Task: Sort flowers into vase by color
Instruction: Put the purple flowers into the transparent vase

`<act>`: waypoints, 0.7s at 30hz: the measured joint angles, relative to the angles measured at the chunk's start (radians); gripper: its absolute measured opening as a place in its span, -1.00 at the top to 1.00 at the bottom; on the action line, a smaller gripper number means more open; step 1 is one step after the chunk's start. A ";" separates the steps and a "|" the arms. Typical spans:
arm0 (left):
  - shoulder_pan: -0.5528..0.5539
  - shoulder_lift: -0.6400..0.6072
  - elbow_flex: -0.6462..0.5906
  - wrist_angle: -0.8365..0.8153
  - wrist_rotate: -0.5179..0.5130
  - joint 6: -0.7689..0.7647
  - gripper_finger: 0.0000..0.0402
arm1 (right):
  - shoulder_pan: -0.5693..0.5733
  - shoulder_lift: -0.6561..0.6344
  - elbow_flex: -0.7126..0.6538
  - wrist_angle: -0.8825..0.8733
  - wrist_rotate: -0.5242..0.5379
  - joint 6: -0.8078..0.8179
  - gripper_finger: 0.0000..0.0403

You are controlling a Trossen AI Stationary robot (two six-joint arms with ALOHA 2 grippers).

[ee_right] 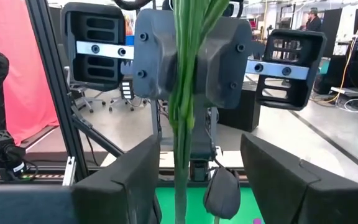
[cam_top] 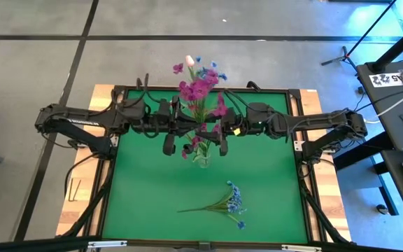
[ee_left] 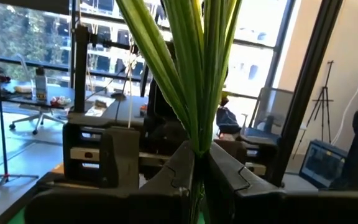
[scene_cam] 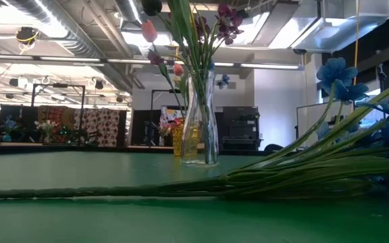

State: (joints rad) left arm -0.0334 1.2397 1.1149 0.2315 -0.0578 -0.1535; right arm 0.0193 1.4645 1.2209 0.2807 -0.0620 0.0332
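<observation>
- Magenta flowers (cam_top: 200, 91), a pale pink tulip bud (cam_top: 189, 61) and some blue blossoms stand upright in the clear glass vase (scene_cam: 200, 121).
- A blue-blossom spray (cam_top: 231, 201) lies flat on the green mat, well apart.

Both arms (cam_top: 257, 120) crowd the vase (cam_top: 203, 155) and stems mid-desk; the front desk (cam_top: 152, 210) lies open except a blue spray (cam_top: 231, 201).

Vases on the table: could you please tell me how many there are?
1. The clear glass vase stands upright near the middle of the green table, holding stems, between both arms. The blue flower spray lies loose nearer the front edge.
</observation>
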 joint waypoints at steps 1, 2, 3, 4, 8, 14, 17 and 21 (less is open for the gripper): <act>0.000 0.001 0.000 -0.003 0.000 0.000 0.92 | 0.000 0.001 0.000 -0.002 0.000 0.000 -0.09; 0.000 0.001 0.000 -0.004 0.000 0.000 0.92 | 0.000 0.001 0.000 -0.002 0.000 0.000 -0.07; 0.000 -0.001 0.000 -0.004 0.000 0.000 0.92 | 0.000 0.001 0.000 -0.001 0.000 0.000 -0.04; 0.000 -0.002 0.000 -0.004 0.000 0.000 0.92 | 0.000 0.001 0.000 -0.001 0.000 0.000 0.00; -0.003 -0.003 0.000 -0.009 0.000 0.000 0.92 | 0.000 -0.002 0.000 0.001 -0.001 0.000 0.15; -0.005 -0.004 0.000 -0.013 -0.001 0.003 0.92 | 0.001 -0.003 0.000 0.005 -0.002 0.000 0.38; -0.005 -0.004 0.000 -0.013 -0.002 0.003 0.92 | 0.001 -0.003 0.000 0.006 -0.003 0.000 0.48; -0.005 -0.004 0.000 -0.013 -0.003 0.004 0.92 | 0.001 -0.003 0.000 0.006 -0.009 0.000 0.62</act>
State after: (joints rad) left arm -0.0387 1.2358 1.1149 0.2184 -0.0608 -0.1497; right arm 0.0202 1.4616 1.2209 0.2867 -0.0711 0.0330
